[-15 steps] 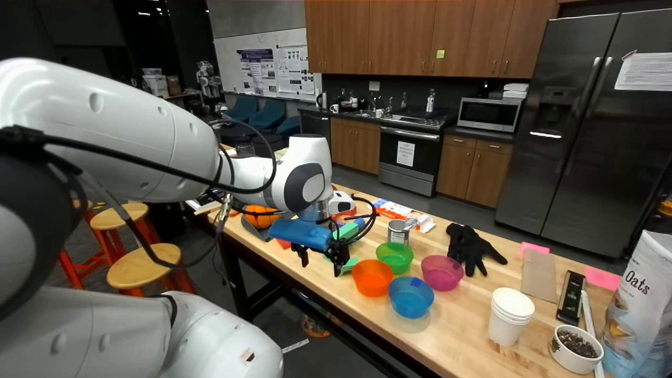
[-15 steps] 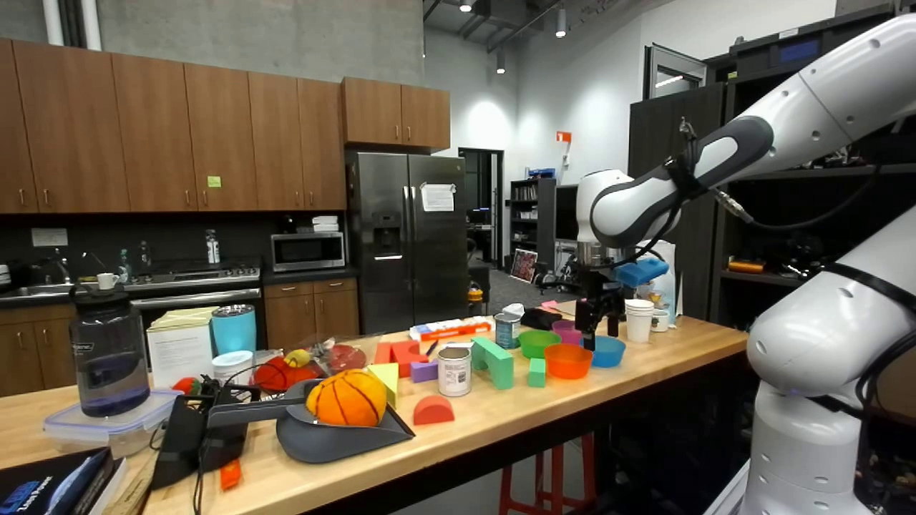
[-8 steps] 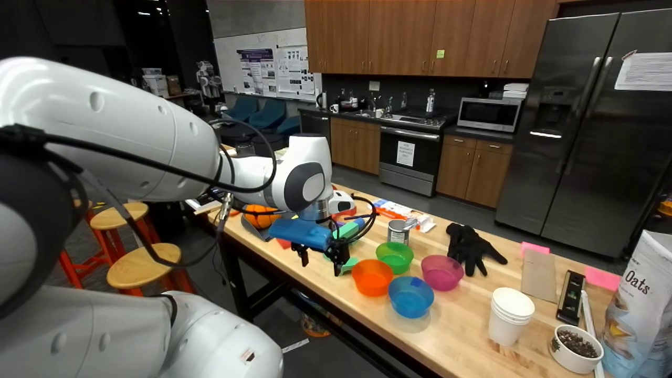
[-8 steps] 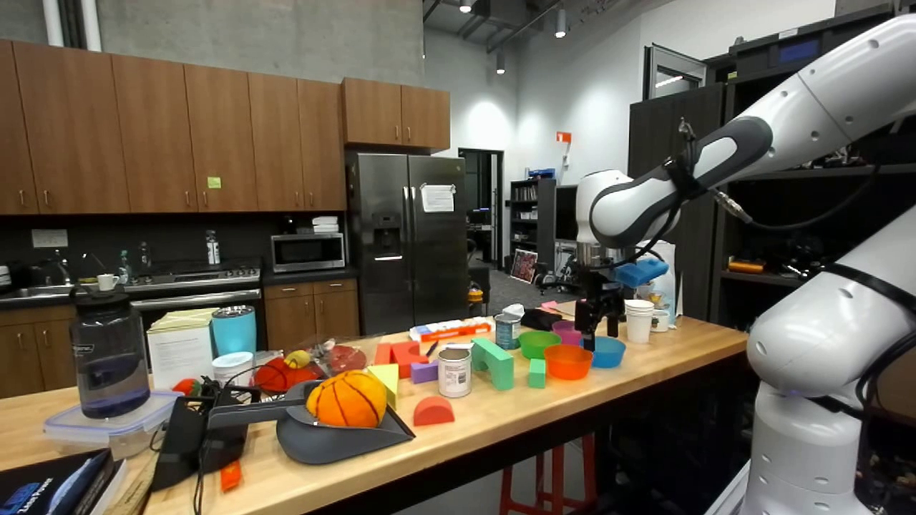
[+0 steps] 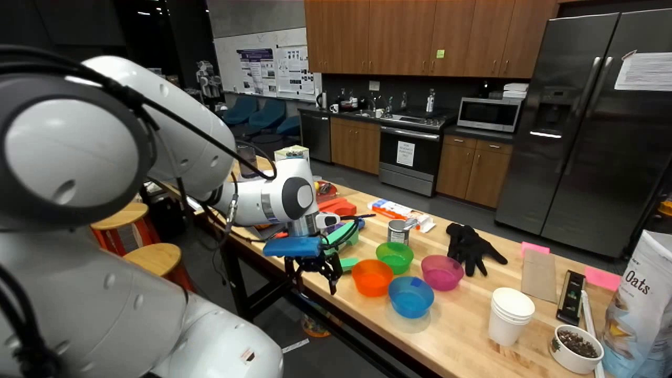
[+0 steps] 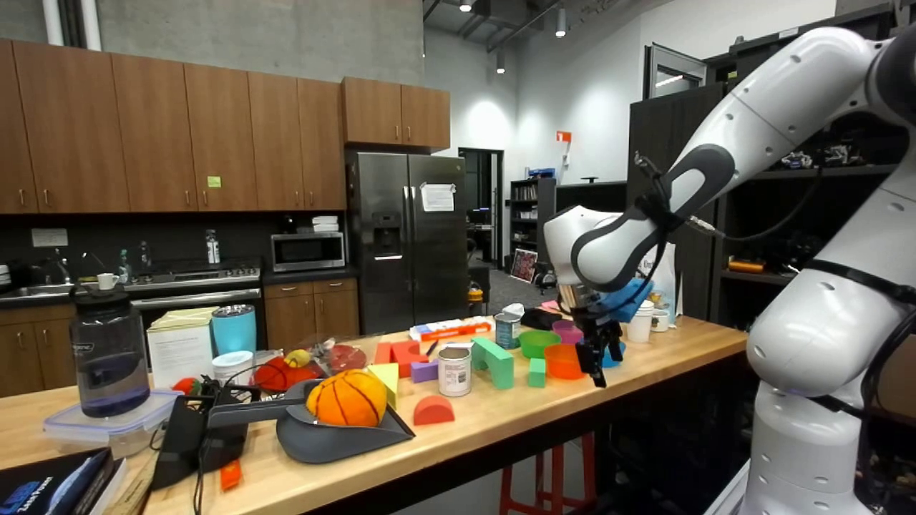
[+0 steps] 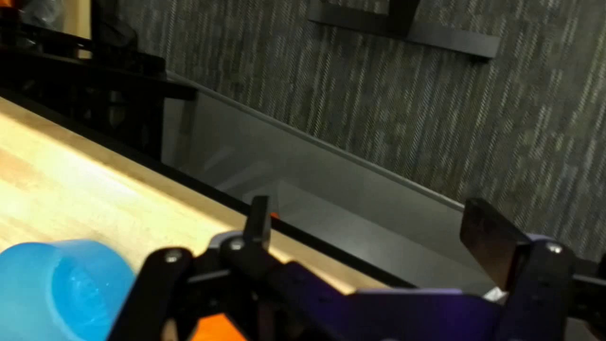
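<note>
Gripper (image 5: 316,286): jaws apart, empty.
Gripper pose: lower, more tilted than a second ago; probably positioning.
Orange bowl (image 5: 372,278): on tabletop (image 5: 462,321), near gripper, unmoved.
Blue bowl (image 5: 411,299): just beside it.

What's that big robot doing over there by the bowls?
A robot arm has its open gripper near the edge of the wooden table, close to the orange bowl. Its fingers are spread wide with nothing between them, so it isn't holding anything right now. The orange bowl stands in a group with the blue bowl, green bowl and pink bowl.
</note>
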Robot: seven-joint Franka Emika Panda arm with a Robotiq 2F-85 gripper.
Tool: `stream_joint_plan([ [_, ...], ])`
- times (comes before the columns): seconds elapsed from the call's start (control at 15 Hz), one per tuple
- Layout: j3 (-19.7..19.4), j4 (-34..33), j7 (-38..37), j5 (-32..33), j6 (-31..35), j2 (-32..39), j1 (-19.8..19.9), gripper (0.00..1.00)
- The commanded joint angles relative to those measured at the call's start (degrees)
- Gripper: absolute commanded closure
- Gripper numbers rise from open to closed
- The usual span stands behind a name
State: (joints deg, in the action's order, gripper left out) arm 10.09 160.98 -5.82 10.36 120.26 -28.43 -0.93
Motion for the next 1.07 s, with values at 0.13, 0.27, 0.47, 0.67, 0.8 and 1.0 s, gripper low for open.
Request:
stream_joint_plan([
  [0.13,5.49,0.01,-10.66,12.95,-2.46,13.98,-0.44,0.0],
  [0.27,6.0,-0.67,-13.59,17.4,-5.68,18.16,-1.08,0.0],
  [0.47,5.78,-2.55,-15.59,22.22,-12.72,23.69,-3.16,0.0],
  [0.67,1.64,-1.68,-15.91,17.79,-0.77,21.78,-3.08,0.0],
  [0.8,0.59,-1.96,-14.56,12.94,2.5,20.4,-3.47,0.0],
  [1.0,-0.18,-0.24,-14.38,4.56,7.76,17.15,-4.31,0.0],
])
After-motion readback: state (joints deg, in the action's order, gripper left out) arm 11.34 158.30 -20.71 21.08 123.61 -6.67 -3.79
